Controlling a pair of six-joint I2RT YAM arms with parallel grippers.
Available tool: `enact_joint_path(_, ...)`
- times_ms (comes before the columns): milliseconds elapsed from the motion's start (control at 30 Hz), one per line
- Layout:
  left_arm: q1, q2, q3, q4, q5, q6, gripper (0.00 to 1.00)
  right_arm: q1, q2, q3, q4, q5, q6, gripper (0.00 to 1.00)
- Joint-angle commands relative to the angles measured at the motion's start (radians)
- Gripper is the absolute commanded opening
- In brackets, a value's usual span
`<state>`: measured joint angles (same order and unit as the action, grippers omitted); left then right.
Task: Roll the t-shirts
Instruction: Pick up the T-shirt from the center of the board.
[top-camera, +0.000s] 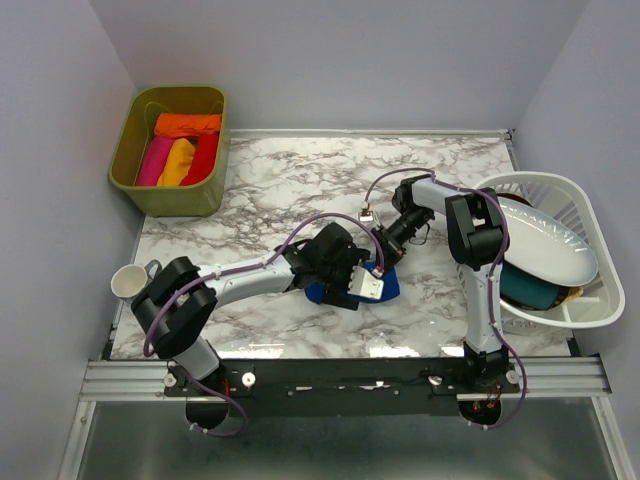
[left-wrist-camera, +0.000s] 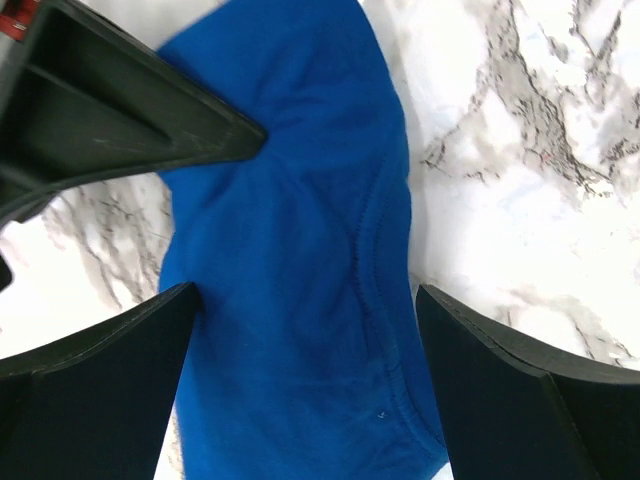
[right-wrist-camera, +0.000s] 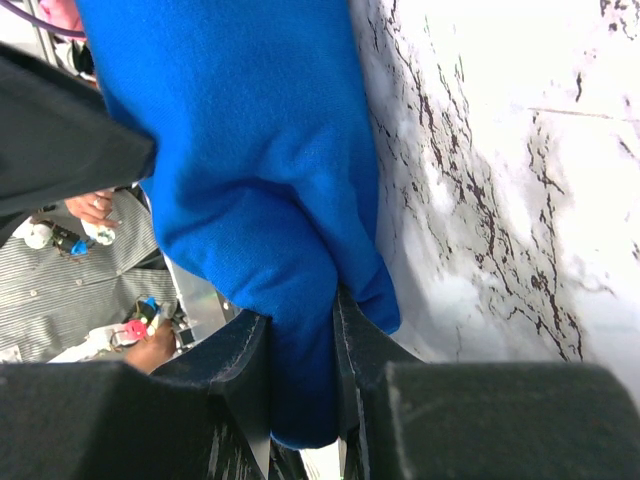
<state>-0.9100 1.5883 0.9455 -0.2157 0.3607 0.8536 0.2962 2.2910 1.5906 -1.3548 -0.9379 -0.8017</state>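
**One blue shirt wadded mid-tabletop, right claw pinching it**

The blue shirt (top-camera: 392, 287) lies as a small wad near the middle of the tabletop (top-camera: 260, 190), a little toward the near edge. The right claw (right-wrist-camera: 300, 335) pinches a thick fold of it between nearly closed fingers. The left claw (left-wrist-camera: 305, 300) stands spread wide over the wad, one finger on each side, gripping nothing.

Handling (judged): light, limp knit cloth that sags and loses any shape it is left in. It is not fragile. The top looks smooth, so the cloth may skate. The best hold is on several layers together or on the hem (left-wrist-camera: 375, 250), since a single layer would peel off.

Hidden: in the top view the arms cover most of the wad. No chest print shows. I cannot tell whether it is rolled or merely crumpled. Four shirts (top-camera: 178, 160) sit in the bin (top-camera: 135, 150) at the far left corner, too small to judge their rolling.
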Motion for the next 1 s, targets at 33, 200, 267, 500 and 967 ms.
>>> enact_joint_path(33,-0.004,0.022,-0.031,0.018,-0.023,0.019,0.96,0.009,0.042,0.002,0.063,0.088,-0.010,0.28)
enact_joint_path(200,-0.003,0.068,-0.068,0.099,-0.092,0.041,0.94,0.009,0.045,0.003,0.062,0.088,-0.005,0.28)
enact_joint_path(267,-0.004,0.082,-0.079,0.124,-0.123,0.044,0.92,0.009,0.045,0.003,0.063,0.088,-0.004,0.27)
enact_joint_path(500,-0.004,0.165,-0.077,0.211,-0.233,0.053,0.85,0.009,0.045,0.002,0.066,0.090,0.001,0.27)
enact_joint_path(967,-0.040,0.303,-0.007,0.231,-0.353,0.124,0.39,0.009,0.073,0.034,0.028,0.082,-0.010,0.27)
